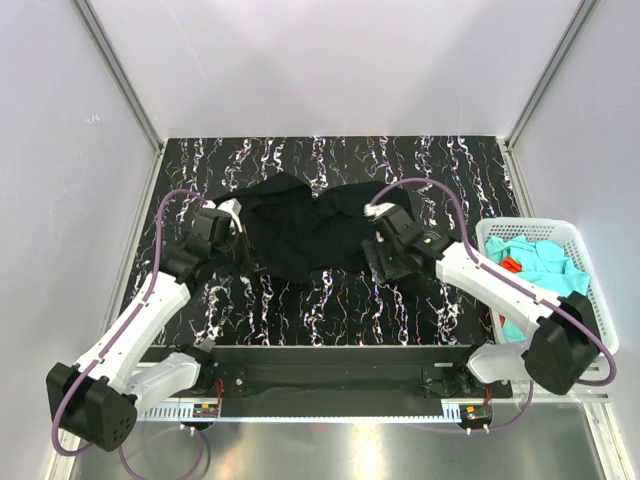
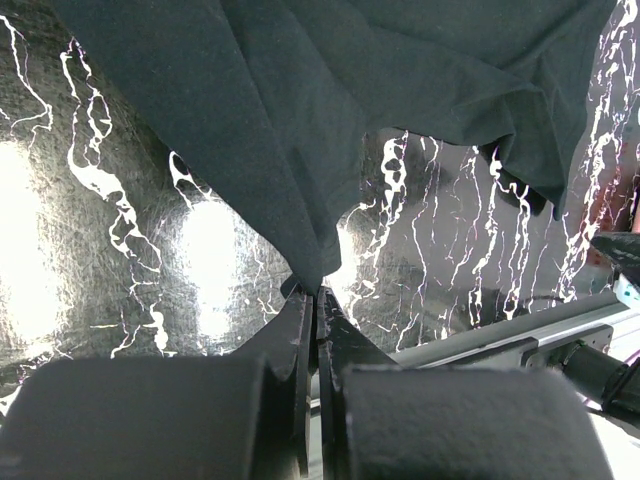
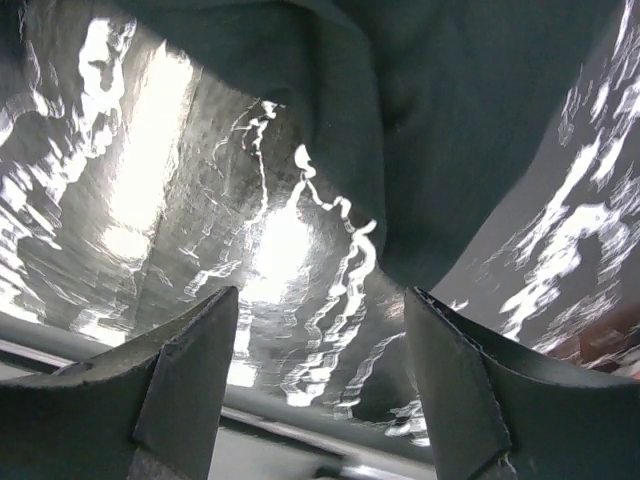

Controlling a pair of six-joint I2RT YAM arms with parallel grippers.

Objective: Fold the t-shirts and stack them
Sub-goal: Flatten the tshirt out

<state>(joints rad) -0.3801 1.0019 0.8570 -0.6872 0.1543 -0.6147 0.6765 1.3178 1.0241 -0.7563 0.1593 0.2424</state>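
Note:
The black t-shirt (image 1: 300, 232) lies crumpled and partly lifted over the middle of the marbled table. My left gripper (image 1: 243, 222) is at its left edge, and in the left wrist view that gripper (image 2: 318, 292) is shut on a pinched corner of the black t-shirt (image 2: 300, 110), which hangs stretched away from the tips. My right gripper (image 1: 380, 265) is at the shirt's right side. In the right wrist view it (image 3: 320, 300) stands open with only table between its fingers, and the black t-shirt (image 3: 430, 120) hangs just beyond the right finger. Turquoise t-shirts (image 1: 542, 260) and an orange-red one (image 1: 510, 266) lie in the basket.
A white lattice basket (image 1: 520, 226) stands at the table's right edge, close to the right arm's elbow. The black marbled table (image 1: 400, 310) ends at a metal rail near the arm bases. Pale walls enclose the back and both sides.

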